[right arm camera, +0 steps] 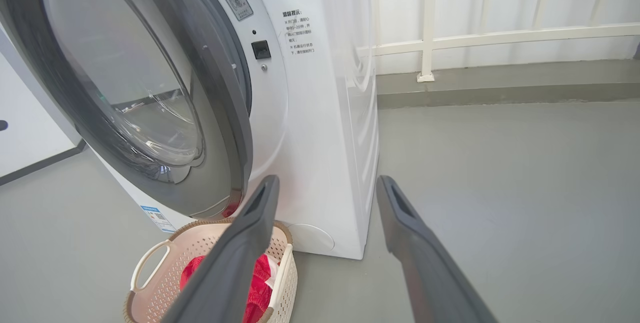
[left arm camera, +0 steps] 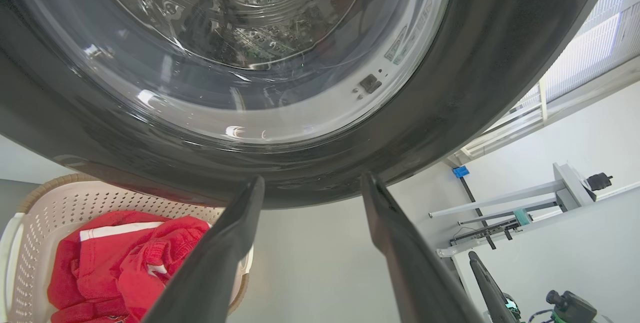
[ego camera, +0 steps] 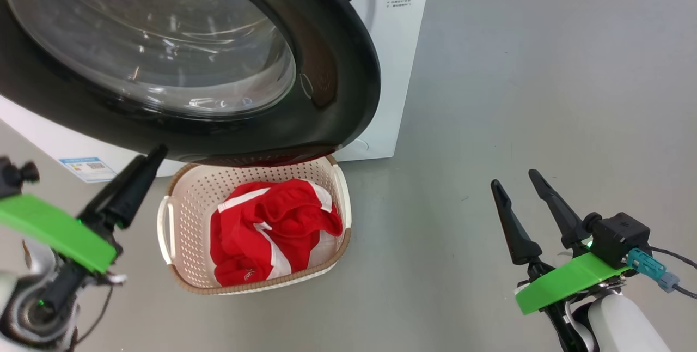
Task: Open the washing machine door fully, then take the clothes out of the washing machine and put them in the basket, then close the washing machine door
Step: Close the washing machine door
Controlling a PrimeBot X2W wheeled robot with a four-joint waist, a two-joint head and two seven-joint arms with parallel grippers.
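Grey floor (ego camera: 544, 96), basket (ego camera: 188, 199) lengthwise along washer (ego camera: 397, 68)

Bare test room, grey floor (ego camera: 544, 68), white railing (right arm camera: 500, 38), washing machine (right arm camera: 320, 138)

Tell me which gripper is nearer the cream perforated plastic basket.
Left. The left gripper hangs just left of the basket; the right gripper sits far off to its right.

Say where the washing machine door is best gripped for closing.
Probably the washing machine door's black frame at its free edge, approached from the robot's right: that rim stands clear of the washing machine, thin enough to straddle; the glass bowl bulges, too smooth.
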